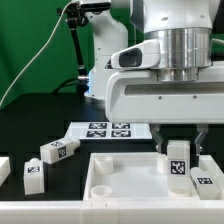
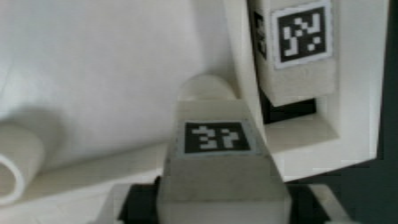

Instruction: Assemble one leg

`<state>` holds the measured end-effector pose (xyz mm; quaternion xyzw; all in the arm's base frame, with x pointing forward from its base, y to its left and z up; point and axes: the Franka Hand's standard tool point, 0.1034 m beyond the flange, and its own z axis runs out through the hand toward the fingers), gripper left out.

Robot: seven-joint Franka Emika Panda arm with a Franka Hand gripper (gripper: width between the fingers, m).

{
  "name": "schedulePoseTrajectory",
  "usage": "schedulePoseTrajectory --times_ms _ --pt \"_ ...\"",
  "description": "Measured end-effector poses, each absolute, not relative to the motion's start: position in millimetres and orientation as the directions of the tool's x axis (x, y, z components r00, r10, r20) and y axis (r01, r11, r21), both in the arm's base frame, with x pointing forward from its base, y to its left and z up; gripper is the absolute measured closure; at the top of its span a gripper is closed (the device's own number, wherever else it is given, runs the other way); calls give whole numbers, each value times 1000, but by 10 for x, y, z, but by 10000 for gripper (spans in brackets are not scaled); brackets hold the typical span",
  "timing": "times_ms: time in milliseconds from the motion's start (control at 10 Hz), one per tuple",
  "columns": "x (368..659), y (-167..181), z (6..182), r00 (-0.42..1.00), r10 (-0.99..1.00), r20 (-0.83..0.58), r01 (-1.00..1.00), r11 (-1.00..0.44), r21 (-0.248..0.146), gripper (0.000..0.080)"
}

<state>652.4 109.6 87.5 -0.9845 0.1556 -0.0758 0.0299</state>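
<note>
My gripper (image 1: 179, 157) is shut on a leg (image 1: 178, 163), a small white block with a black-and-white tag, held upright. It hangs over the right part of the large white square piece (image 1: 125, 177). I cannot tell whether the leg touches the piece. In the wrist view the held leg (image 2: 222, 140) fills the middle between my dark fingers (image 2: 157, 196). Beyond it lies another tagged leg (image 2: 295, 45). A round corner socket (image 2: 15, 155) of the square piece shows at the edge.
Two loose legs (image 1: 55, 150) (image 1: 32, 177) lie at the exterior view's left, with a white part (image 1: 3, 168) at the edge. Another leg (image 1: 207, 182) lies at the right. The marker board (image 1: 108, 130) lies behind the square piece. My arm's white base (image 1: 105, 45) rises at the back.
</note>
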Motion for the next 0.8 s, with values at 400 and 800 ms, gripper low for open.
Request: schedulePoseTrajectory --times_ms 400,800 --pt "6461 1226 853 657 -752 57 -742 -658 -130 511" --pt "6484 1245 852 448 -894 6 -887 -445 -128 511"
